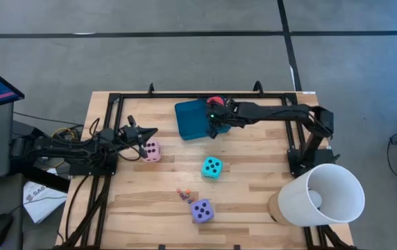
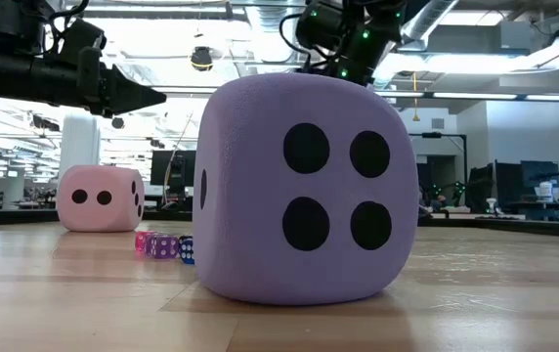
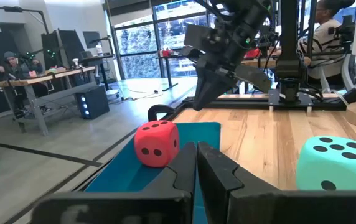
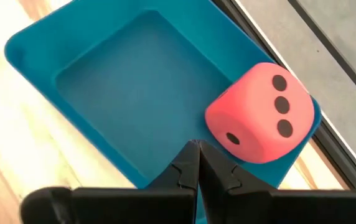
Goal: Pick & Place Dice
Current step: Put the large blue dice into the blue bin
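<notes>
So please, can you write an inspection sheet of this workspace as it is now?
Surface: wooden table, black frame around it.
Job's things: red die sits in the teal tray; pink die, turquoise die and purple die lie on the wood.
Clutter: several tiny dice; white lamp shade.
End effectors: left end effector shut, empty, beside the pink die; right end effector shut, empty, over the tray.
Cables: bundle behind the left arm.
Surroundings: seated people, desks, monitors.

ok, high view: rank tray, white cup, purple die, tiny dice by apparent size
1. white cup, though it may simply stand nearer the camera
2. tray
3. purple die
4. tiny dice
</notes>
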Robot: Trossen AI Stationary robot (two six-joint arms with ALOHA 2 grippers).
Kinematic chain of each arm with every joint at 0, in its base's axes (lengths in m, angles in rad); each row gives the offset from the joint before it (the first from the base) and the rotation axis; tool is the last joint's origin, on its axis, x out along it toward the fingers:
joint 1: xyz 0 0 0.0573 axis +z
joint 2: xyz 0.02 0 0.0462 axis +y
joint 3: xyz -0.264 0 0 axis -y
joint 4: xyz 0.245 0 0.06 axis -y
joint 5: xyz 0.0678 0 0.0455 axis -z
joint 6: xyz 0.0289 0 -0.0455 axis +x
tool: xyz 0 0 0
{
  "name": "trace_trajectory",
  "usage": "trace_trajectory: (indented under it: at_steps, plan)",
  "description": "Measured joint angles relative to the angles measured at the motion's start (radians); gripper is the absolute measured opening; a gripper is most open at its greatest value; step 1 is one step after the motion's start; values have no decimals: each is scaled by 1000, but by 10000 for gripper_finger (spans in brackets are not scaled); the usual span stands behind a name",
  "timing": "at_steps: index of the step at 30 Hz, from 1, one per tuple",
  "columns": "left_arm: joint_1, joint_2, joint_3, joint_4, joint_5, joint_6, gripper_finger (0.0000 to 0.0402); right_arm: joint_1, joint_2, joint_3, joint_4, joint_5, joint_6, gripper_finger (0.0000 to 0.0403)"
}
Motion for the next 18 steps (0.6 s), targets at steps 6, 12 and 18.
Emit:
trace_trajectory:
  at_steps: [6,12,18]
  plan:
    - [0,0,0,0,0,0,6,22,0,0,3,1,0,0]
    - [0,0,0,0,0,0,6,22,0,0,5,1,-8,0]
    - [0,0,0,0,0,0,6,22,0,0,4,-23,-25,0]
